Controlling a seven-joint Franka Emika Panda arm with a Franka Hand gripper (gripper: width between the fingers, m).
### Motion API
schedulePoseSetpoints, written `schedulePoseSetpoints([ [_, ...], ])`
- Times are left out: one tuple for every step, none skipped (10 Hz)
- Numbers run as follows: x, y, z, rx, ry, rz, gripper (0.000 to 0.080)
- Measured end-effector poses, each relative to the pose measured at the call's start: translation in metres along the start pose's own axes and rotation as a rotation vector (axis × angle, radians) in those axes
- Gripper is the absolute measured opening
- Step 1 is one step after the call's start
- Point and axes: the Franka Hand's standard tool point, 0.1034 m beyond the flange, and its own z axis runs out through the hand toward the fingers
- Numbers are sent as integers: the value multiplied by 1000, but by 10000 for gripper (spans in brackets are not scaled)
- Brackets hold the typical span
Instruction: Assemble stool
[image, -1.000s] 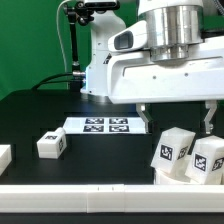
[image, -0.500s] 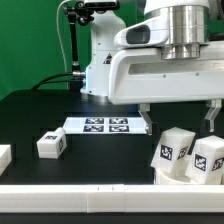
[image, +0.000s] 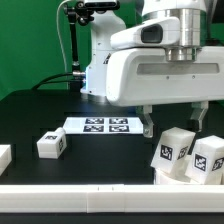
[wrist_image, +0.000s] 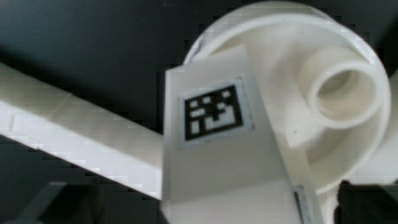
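Item: seat (image: 186, 158), white, two tagged legs standing in it. It rests on the black table (image: 30, 120) at the exterior view's right, just behind the plain white bar (image: 90, 190) along the front edge. The wrist view shows its round body with an empty socket (wrist_image: 347, 95) and one tagged leg (wrist_image: 214, 110). As a round part it shows no clear long axis, and it sits socket side up.

Relation to end effector: the seat lies directly beneath the gripper (image: 174, 124), slightly toward the exterior view's right. There is a visible gap between the two, and no contact.

Gripper state: the fingers (image: 147, 124) hang well apart with nothing between them.

Judgement: the coming move is likely a straight descent (the finger spread appears to straddle the nearer tagged leg). The seat's offset from the gripper will need watching.

Other parts: one leg (image: 50, 145) lies well apart toward the exterior view's left, near the marker board (image: 107, 125). A second white piece (image: 3, 156) is cut by the frame edge.
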Motion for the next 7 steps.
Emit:
schedulePoseSetpoints([
  [-3,0,2,-7,1,-15,649],
  [-5,0,3,-12,4,-9,649],
  [-6,0,5,-11,1,-1,524],
  [-7,-1,6,-11,-2,4,524],
  [-7,0,7,-12,-2,6,383],
  [-6,0,6,-12,0,7,346],
  [-6,0,6,-13,0,8,346],
])
